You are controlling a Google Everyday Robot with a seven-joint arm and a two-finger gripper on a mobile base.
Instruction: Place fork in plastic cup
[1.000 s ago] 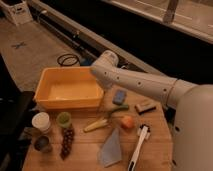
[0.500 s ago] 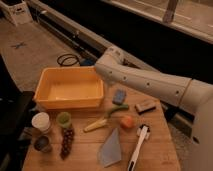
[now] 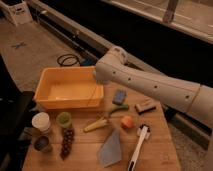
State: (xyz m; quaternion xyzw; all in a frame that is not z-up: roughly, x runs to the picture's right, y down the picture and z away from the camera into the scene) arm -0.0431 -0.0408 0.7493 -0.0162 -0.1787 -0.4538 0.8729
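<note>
Mid-carry: held fork (image 3: 92,95) dangling from clenched gripper (image 3: 96,83) at frame centre; next, needed shifting lower-left above plastic cup (image 3: 63,119).

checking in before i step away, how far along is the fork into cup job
Done: the fork looks picked up, hanging from the shut gripper at the arm's end, over the yellow bin. In hand: carrying it. Left: bring it to the plastic cup, beside the white cup, and drop it in; nothing shows in that cup.
</note>
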